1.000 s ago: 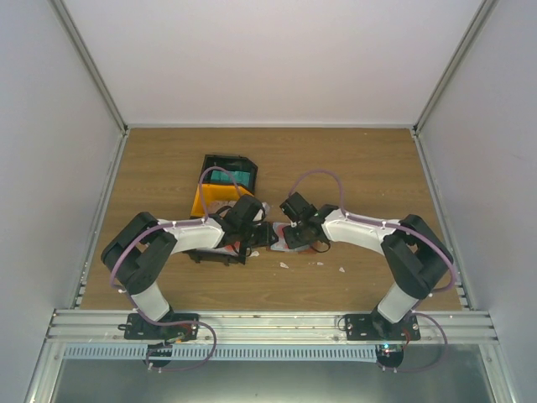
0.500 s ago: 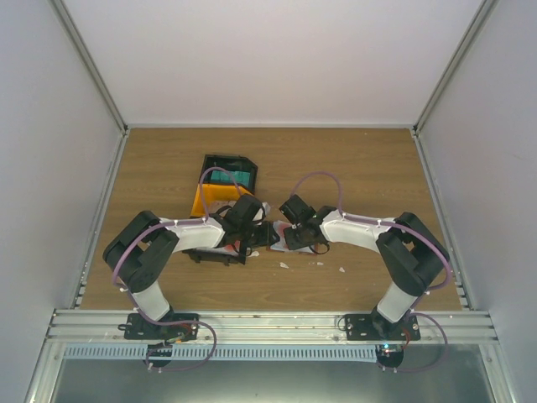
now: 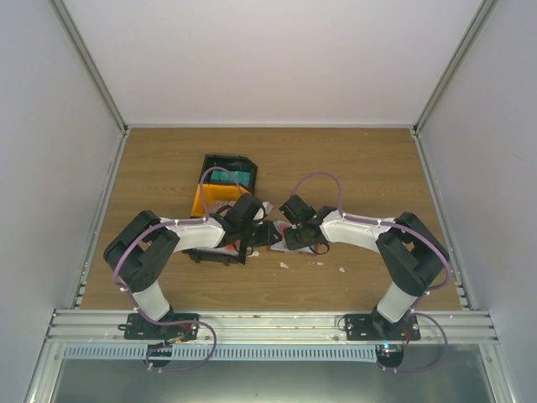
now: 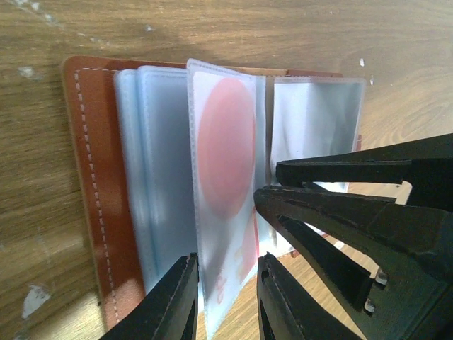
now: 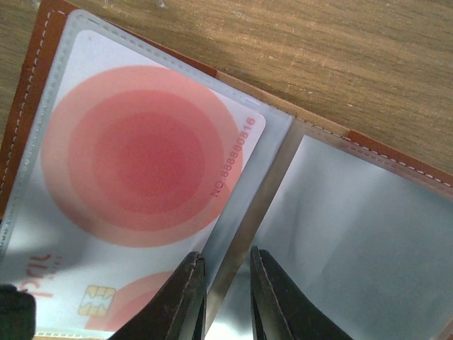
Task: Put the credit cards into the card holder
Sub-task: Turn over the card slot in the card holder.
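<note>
Obs: reddish-brown leather folding card holder (image 4: 95, 177) lies open mid-way across the wooden table (image 4: 212, 28), with the black and yellow plastic bin (image 3: 222, 180) at its 11 o'clock. 1 red-and-white plastic credit card (image 5: 141, 156) sits inside a clear plastic sleeve (image 4: 212, 78). From 9 o'clock, left gripper (image 4: 226, 301) has parted jaws astride that upright sleeve. From 3 o'clock, right gripper (image 5: 225, 297) has narrow jaws astride a sleeve edge; whether it grips, cannot tell. Judged step: card seated, sleeves being paged. Next move calls for exposing 1 empty pocket and fetching another card
</note>
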`<control>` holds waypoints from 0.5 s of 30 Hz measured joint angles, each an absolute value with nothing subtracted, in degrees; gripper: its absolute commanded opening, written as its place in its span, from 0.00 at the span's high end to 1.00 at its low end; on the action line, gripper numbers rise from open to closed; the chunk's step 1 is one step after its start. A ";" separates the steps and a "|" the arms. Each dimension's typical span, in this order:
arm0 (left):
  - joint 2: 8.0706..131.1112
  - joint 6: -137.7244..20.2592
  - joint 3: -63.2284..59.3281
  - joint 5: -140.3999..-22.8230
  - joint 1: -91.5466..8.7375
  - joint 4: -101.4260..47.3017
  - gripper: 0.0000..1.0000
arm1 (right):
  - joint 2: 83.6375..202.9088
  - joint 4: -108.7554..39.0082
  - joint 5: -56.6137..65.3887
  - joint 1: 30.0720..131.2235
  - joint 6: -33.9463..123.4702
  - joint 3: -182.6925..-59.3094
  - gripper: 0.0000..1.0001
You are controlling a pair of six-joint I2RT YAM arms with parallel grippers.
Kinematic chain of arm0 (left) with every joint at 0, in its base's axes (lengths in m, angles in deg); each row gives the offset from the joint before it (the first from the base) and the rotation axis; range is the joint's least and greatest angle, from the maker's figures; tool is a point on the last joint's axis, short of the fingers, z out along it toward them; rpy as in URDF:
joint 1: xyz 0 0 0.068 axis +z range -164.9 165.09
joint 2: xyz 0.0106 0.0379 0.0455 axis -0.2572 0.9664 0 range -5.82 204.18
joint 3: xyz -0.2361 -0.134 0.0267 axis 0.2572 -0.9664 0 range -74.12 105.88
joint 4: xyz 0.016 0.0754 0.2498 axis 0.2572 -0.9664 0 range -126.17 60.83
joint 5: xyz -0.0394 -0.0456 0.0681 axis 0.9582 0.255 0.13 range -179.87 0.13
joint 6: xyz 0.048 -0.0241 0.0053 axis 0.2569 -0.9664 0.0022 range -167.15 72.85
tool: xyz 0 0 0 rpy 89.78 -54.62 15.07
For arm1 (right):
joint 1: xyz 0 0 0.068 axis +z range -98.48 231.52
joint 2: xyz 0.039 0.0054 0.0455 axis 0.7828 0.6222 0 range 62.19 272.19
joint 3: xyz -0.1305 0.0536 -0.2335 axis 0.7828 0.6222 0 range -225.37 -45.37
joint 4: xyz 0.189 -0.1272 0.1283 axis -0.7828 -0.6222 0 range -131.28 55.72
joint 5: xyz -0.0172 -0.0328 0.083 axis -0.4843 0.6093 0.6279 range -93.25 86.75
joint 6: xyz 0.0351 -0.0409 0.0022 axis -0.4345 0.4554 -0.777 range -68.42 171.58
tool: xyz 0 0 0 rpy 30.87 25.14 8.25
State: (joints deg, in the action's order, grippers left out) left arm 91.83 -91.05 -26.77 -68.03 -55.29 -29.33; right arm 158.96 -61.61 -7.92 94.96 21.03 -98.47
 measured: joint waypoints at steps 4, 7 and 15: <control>92.31 -91.01 -26.77 -66.41 -55.29 -28.13 0.73 | 158.92 -61.44 -7.90 94.96 20.83 -98.38 0.81; 92.68 -90.46 -26.77 -64.62 -55.29 -26.90 0.73 | 158.70 -61.22 -7.90 94.96 20.66 -98.16 0.81; 93.05 -88.17 -26.64 -60.84 -55.29 -25.29 0.68 | 152.52 -61.06 -10.37 94.94 18.36 -95.61 0.75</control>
